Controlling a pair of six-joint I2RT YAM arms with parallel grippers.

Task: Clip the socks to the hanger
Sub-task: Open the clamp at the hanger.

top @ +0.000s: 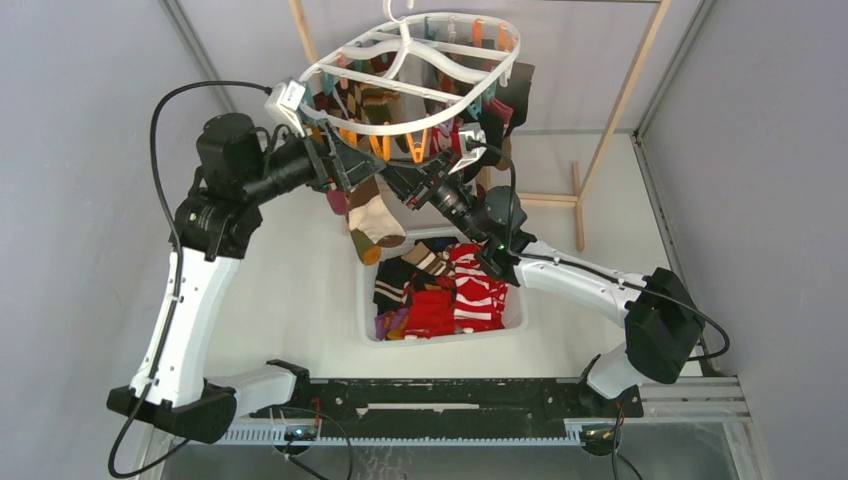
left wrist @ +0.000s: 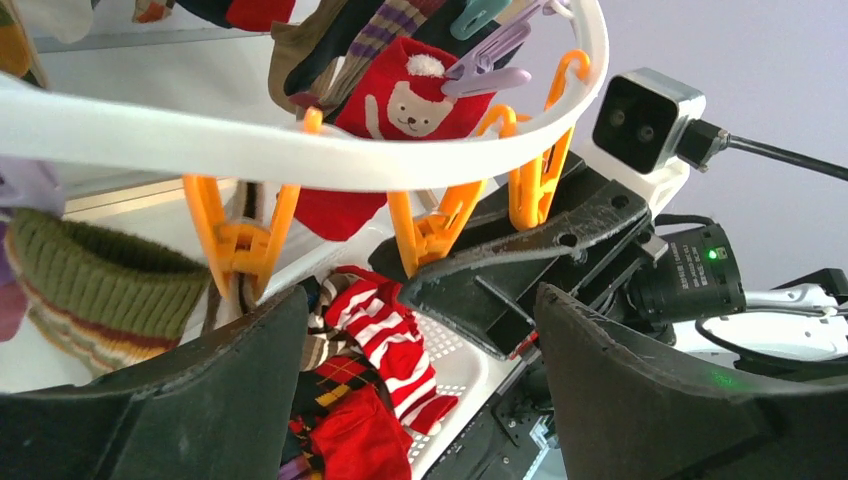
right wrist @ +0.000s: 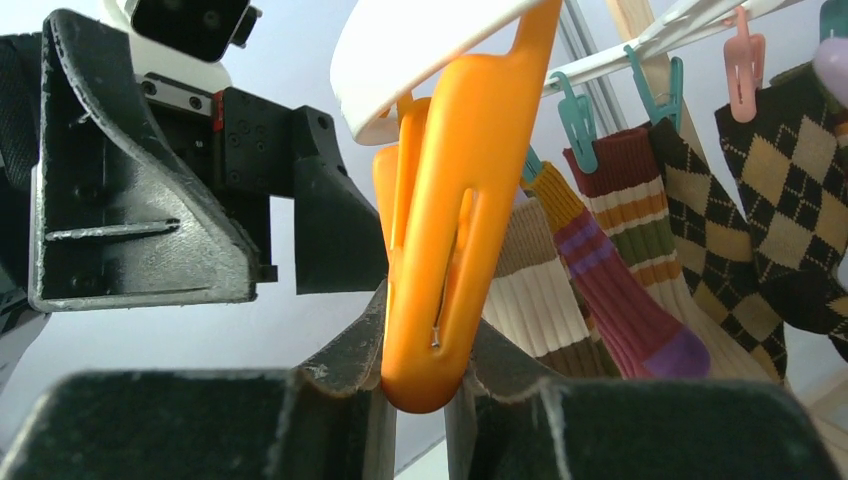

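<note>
The white oval hanger [top: 420, 70] hangs at the top centre with several socks clipped round its rim. My right gripper [top: 412, 172] reaches up under its near rim and is shut on an orange clip [right wrist: 440, 260], which sits pinched between the jaws; the same clip shows in the left wrist view [left wrist: 435, 230]. My left gripper [top: 345, 175] is just left of it, open wide and empty [left wrist: 420, 330]. A cream and brown sock [top: 375, 220] hangs below the near rim beside the left gripper. Another orange clip [left wrist: 240, 240] grips striped fabric.
A white slotted basket [top: 510, 320] sits below the hanger on the table, holding several red, striped and checked socks [top: 440, 290]. A bare wooden frame [top: 620, 110] stands behind at the right. Grey walls close in on both sides.
</note>
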